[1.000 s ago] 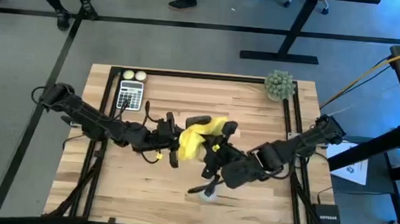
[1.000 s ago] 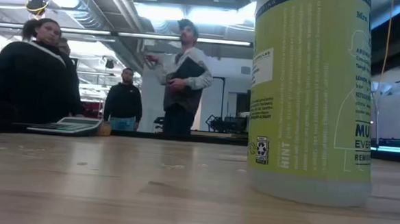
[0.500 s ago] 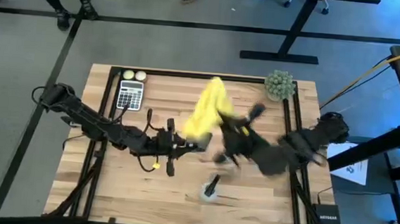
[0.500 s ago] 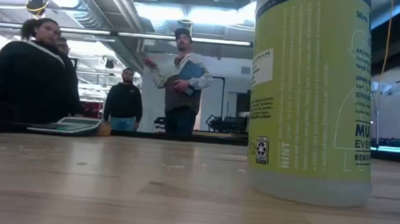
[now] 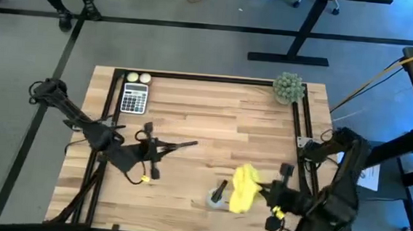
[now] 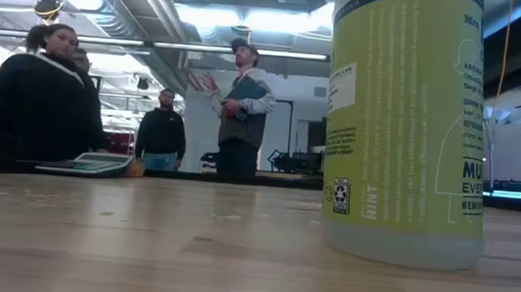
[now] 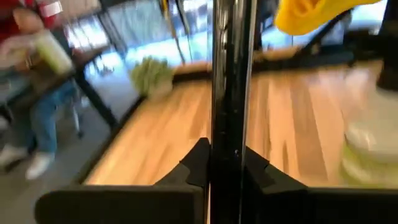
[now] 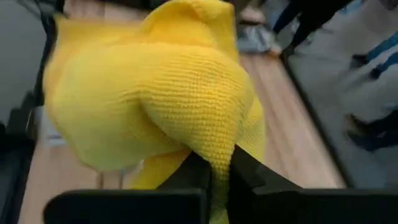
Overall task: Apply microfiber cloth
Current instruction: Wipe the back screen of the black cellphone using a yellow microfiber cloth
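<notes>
Wooden table [image 5: 213, 123], right tool [image 5: 263, 193] pinching microfiber cloth [image 5: 244, 189] hanging lengthwise downward, left tool [image 5: 190, 144] pressed together

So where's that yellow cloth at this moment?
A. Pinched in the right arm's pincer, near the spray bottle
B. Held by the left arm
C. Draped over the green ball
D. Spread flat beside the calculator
A: the microfiber cloth hangs bunched from the right pincer, whose fingers are closed on it, beside the spray bottle; the left pincer holds a thin dark object instead.
</notes>
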Tool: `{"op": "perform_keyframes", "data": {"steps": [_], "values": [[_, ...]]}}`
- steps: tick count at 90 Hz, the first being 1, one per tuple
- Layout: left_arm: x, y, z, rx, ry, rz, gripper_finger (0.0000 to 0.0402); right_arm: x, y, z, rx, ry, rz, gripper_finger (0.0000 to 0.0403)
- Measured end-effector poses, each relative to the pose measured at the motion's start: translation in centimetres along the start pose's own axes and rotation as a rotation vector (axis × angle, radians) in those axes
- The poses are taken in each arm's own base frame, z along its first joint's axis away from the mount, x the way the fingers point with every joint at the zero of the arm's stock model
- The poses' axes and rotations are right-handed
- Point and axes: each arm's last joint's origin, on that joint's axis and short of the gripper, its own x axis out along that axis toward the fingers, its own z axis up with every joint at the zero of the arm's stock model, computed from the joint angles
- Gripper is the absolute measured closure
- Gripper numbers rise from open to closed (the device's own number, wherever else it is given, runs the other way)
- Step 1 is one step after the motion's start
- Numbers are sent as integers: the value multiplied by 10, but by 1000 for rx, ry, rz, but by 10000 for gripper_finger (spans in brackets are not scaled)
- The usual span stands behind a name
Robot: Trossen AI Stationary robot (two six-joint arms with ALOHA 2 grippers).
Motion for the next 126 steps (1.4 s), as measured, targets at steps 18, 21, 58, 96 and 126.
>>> {"op": "perform_keyframes", "data": {"steps": [18,21,58,96,126], "values": [[-10,5,-37,-90,263,40,384,30,10,-42,68,165,-76,402],[-11,8,-42,-104,308,62,384,34,11,-47,77,181,-88,402],[30,17,-93,97,929,261,384,64,21,-83,151,229,-121,402],[81,4,-134,629,1054,271,384,71,26,-87,184,200,-99,402],[78,10,-160,585,1065,279,374,71,26,-86,185,181,-97,402]]}}
